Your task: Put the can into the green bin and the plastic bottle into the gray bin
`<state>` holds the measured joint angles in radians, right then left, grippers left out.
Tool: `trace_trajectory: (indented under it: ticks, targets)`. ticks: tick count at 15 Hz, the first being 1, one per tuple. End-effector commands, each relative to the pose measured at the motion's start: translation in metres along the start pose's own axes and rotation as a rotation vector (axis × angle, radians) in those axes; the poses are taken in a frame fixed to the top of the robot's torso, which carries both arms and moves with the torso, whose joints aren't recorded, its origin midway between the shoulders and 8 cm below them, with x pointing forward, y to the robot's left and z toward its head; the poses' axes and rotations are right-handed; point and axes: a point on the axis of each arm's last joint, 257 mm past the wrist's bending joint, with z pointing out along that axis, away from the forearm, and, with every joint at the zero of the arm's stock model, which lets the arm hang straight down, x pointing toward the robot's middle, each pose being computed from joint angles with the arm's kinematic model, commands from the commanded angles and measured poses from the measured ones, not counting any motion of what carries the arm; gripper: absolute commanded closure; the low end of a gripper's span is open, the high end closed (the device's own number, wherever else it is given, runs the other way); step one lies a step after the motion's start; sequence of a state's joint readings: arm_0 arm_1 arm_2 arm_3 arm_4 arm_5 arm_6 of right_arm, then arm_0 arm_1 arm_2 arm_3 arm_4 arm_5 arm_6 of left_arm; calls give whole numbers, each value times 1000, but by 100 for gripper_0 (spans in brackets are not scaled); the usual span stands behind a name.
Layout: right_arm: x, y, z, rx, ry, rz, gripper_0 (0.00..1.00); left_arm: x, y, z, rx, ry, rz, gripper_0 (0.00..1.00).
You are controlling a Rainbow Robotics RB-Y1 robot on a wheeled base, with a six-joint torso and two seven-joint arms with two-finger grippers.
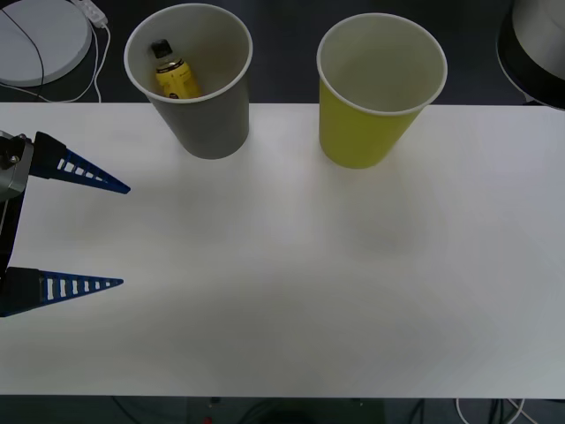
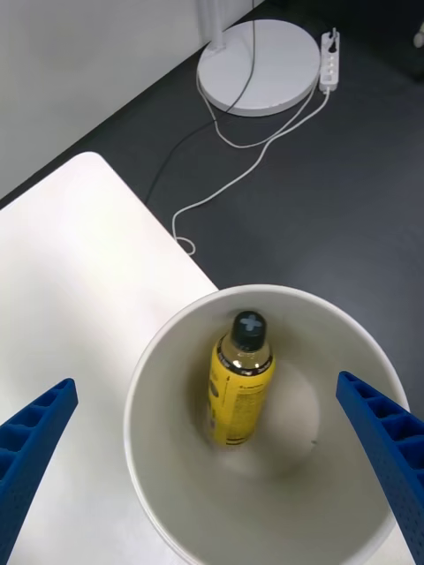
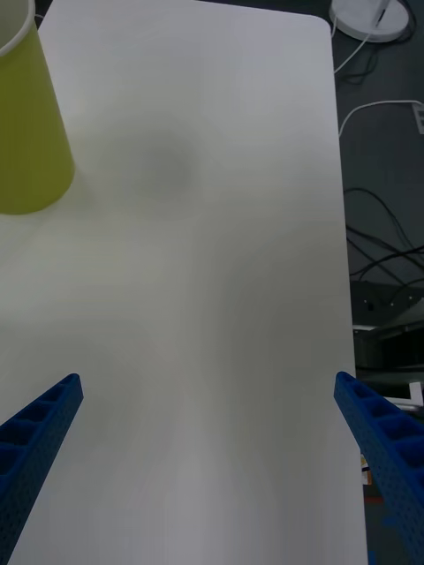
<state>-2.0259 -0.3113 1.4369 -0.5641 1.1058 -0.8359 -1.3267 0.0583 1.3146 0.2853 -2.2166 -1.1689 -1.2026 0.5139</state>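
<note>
Front view: plastic bottle (image 1: 176, 77) inside gray bin (image 1: 208, 124).

The plastic bottle (image 1: 176, 76) lies in the gray bin (image 1: 205, 124), left of the green bin (image 1: 366, 132)

The gray bin (image 1: 199, 88) stands upright at eleven o'clock on the tabletop (image 1: 291, 283), holding the plastic bottle (image 1: 175, 75), which leans against its wall, black cap up. The green bin (image 1: 375, 97) stands upright at one o'clock.
</note>
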Motion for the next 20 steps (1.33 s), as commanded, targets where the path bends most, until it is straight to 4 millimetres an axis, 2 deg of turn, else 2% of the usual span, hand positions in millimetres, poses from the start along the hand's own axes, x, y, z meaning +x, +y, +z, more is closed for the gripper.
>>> trace_trajectory:
  ticks: [1, 8, 15, 20]
  targets:
    - [7, 1, -7, -37, -2, -20, 0, 0, 0, 0, 0, 0, 0, 0]
    - [38, 5, -34, -149, -41, -87, 0, 0, 0, 0, 0, 0, 0, 0]
    - [68, 5, -63, -226, -161, -146, 0, 0, 0, 0, 0, 0, 0, 0]
    - [100, 10, -91, -264, -227, -174, 0, 0, 0, 0, 0, 0, 0, 0]
